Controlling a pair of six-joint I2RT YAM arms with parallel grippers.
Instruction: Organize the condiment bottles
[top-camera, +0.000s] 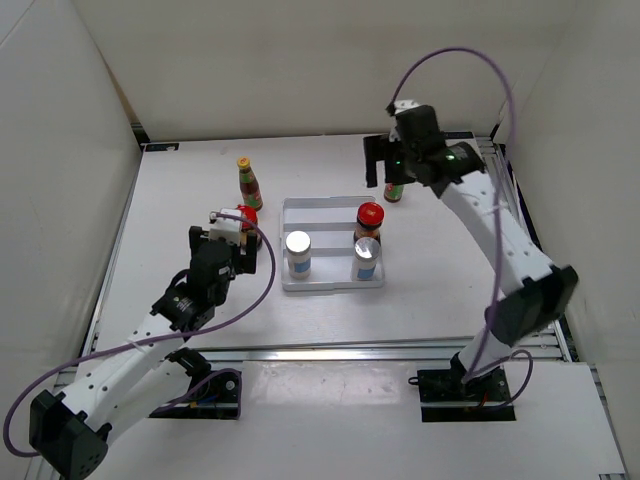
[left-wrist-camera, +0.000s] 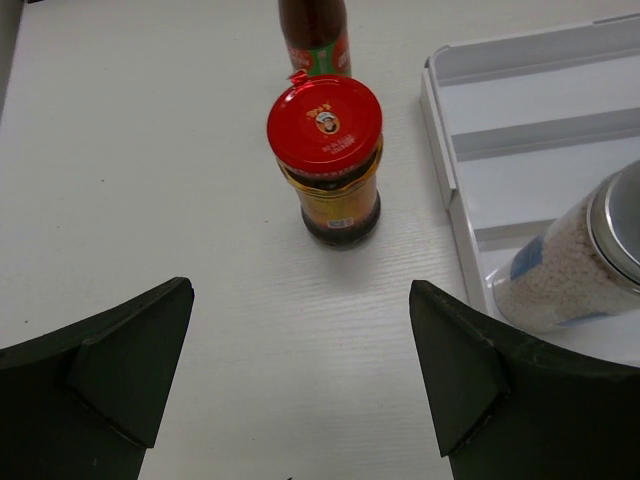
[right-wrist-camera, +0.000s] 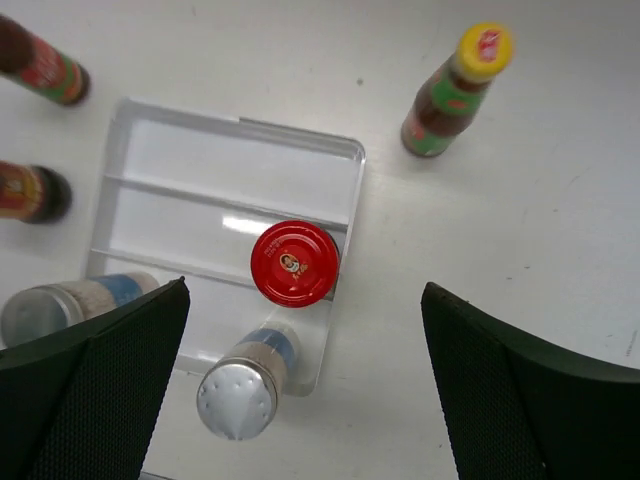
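Note:
A white ridged tray (top-camera: 330, 285) holds a red-lidded jar (top-camera: 369, 220) and two silver-topped shakers (top-camera: 298, 253) (top-camera: 366, 258). A second red-lidded jar (top-camera: 246, 214) stands on the table left of the tray, and a slim yellow-capped bottle (top-camera: 248, 182) stands behind it. My left gripper (top-camera: 232, 240) is open and empty just short of that jar (left-wrist-camera: 325, 160), in line with it. The other slim bottle (top-camera: 395, 190) stands right of the tray's far corner. My right gripper (top-camera: 388, 165) hangs open and empty high above it.
The left wrist view shows the tray's edge (left-wrist-camera: 445, 150) and one shaker (left-wrist-camera: 575, 260) to the jar's right. The right wrist view looks down on the tray (right-wrist-camera: 240, 130), its jar (right-wrist-camera: 294, 263), the shakers (right-wrist-camera: 245, 385) and a slim bottle (right-wrist-camera: 455, 90). White walls enclose the table.

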